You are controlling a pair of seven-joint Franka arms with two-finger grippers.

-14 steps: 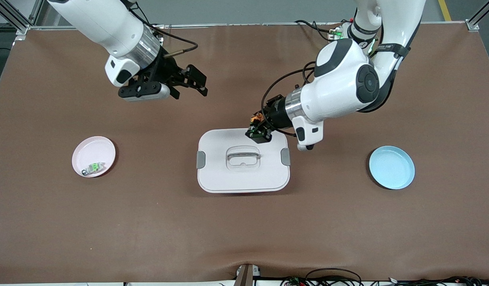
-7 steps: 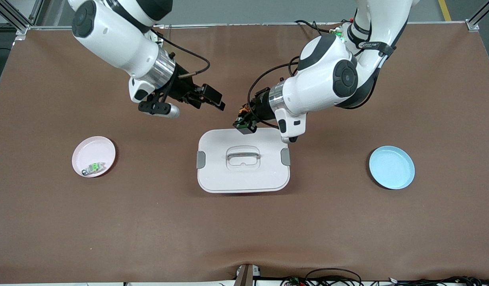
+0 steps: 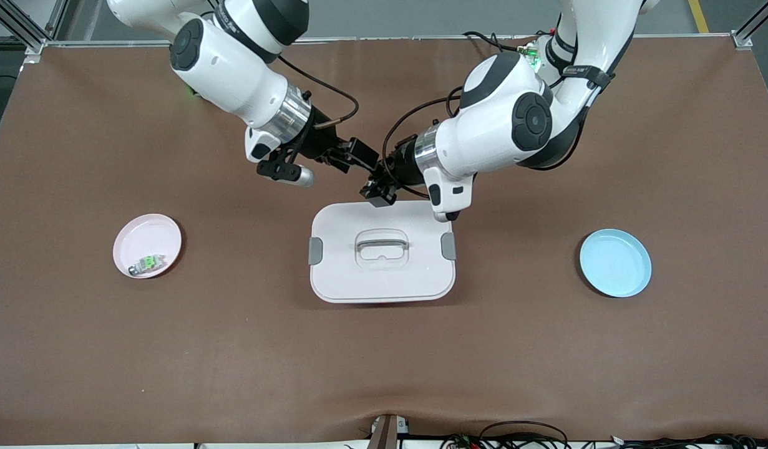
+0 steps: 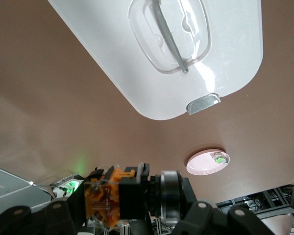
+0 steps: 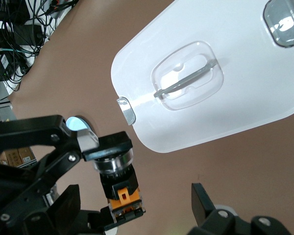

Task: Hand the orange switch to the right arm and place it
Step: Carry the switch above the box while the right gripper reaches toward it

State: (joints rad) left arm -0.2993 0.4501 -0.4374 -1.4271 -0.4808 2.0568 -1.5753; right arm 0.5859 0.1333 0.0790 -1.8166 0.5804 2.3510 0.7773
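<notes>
- We see a wide table (image 3: 109,374) covered in a brown cloth that lies flat and smooth along the edge nearest the front camera; metal frame bars stand at the corners by the arm bases, and cables lie bundled along that near edge.
- A white lid (image 3: 382,251) with grey side clips and a clear handle lies in the middle of the cloth.
- A pink dish (image 3: 146,244) sits toward the right arm's end, holding a small grey part with a green top (image 3: 148,264); a blue dish (image 3: 614,262) sits toward the left arm's end.
- We find the left gripper (image 3: 379,187) over the lid's edge nearest the arm bases, clamped on the orange switch (image 5: 118,183), which is held in the air.
- The right gripper (image 3: 352,157) hangs just beside it, over the cloth next to the lid, its fingers (image 5: 203,203) spread wide on either side of the switch and not touching it.
</notes>
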